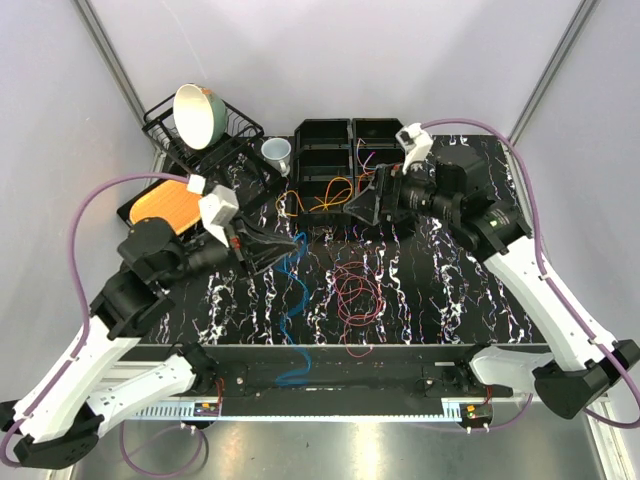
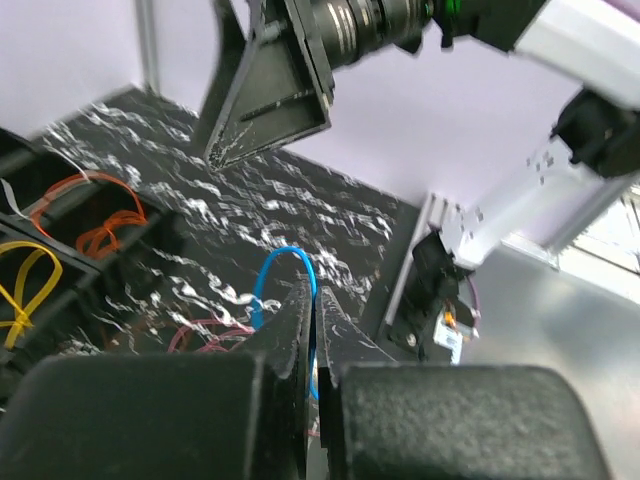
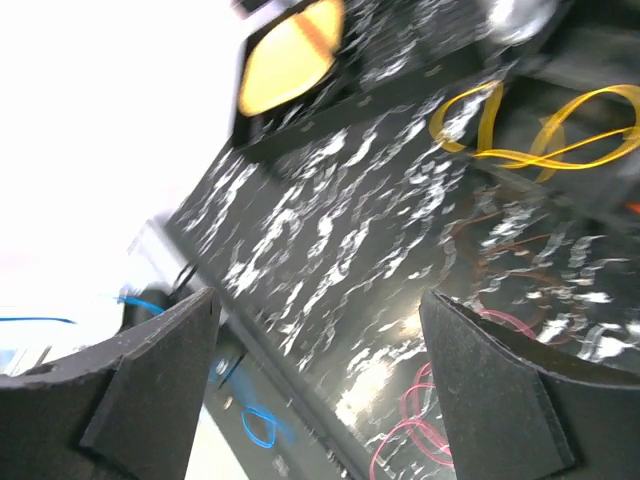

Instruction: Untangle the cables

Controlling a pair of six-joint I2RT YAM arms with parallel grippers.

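Mounting rail [image 1: 330,408]: runs along the near table edge, with both arm bases on it.
Dish rack [image 1: 165,135]: far left corner, with a green-and-cream bowl [image 1: 200,112] tilted in it.
Orange tray [image 1: 165,205]: just in front of the rack.
Left gripper [image 1: 296,243]: clenched on the blue cable [image 1: 290,305].
Blue cable: trails from the fingers across the marbled table and over its near edge.
Yellow cable [image 1: 289,205]: just left of the orange cable [image 1: 335,190], by the black bins [image 1: 325,135].
Maroon cable [image 1: 355,292]: loose tangle at table centre, just right of the blue one.
Right gripper [image 1: 352,208]: released, jaws wide, grasping nothing, near the orange cable.
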